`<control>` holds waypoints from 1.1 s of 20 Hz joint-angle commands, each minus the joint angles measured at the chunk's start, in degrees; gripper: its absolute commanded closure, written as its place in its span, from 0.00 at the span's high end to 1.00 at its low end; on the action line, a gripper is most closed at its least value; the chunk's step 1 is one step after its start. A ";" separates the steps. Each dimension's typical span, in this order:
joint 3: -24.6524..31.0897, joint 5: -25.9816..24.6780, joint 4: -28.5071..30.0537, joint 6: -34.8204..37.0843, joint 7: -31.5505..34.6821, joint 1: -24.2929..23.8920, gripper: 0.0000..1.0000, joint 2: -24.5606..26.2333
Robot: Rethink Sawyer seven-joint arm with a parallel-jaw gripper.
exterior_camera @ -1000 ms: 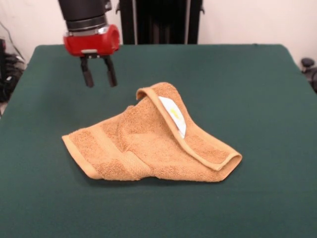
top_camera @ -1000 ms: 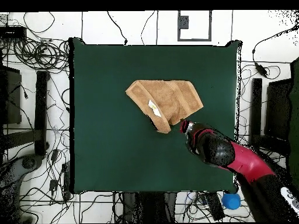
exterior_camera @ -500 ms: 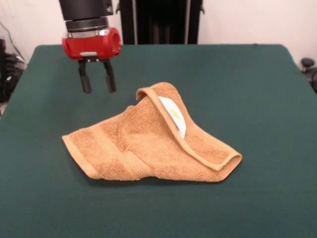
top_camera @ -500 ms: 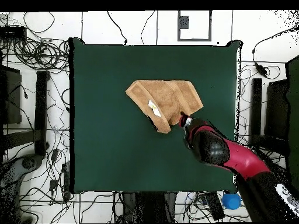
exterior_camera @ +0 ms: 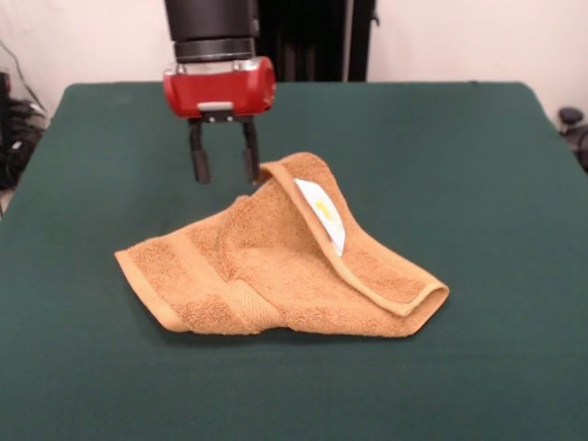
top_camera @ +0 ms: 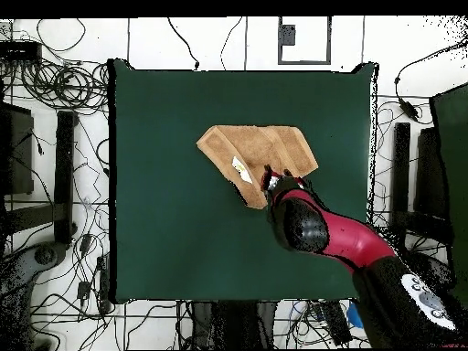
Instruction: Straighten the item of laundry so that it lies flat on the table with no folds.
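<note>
The orange-tan towel (exterior_camera: pixel 276 266) lies crumpled on the green table (exterior_camera: pixel 478 165), with its far corner folded over towards the front so the white care label (exterior_camera: pixel 322 213) shows. It also shows in the overhead view (top_camera: pixel 256 155). My gripper (exterior_camera: pixel 221 175) is open and empty. It hangs just behind and to the left of the folded-over corner, close to the towel's raised edge. In the overhead view the gripper (top_camera: pixel 271 180) sits at the towel's near edge, partly hidden by the red wrist.
Cables and stands (top_camera: pixel 55 137) lie on the floor round the table (top_camera: pixel 164 228). A black pedestal (exterior_camera: pixel 303 37) stands behind the table's far edge.
My gripper has moved to the right in the front view, from beside the towel's left part to right behind its folded corner. The towel has not moved.
</note>
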 commanded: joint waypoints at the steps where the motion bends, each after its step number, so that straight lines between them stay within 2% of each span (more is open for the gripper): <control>1: -2.33 5.59 4.74 -5.53 17.02 5.85 1.00 2.41; 5: -1.03 6.75 5.63 -4.83 16.29 6.58 1.00 1.90; 11: 3.89 7.32 5.80 -1.44 13.55 4.51 1.00 2.65; 16: 7.13 4.24 3.70 -1.66 9.92 0.94 1.00 7.85; 22: 8.22 2.38 2.84 -3.26 8.68 -0.77 1.00 11.43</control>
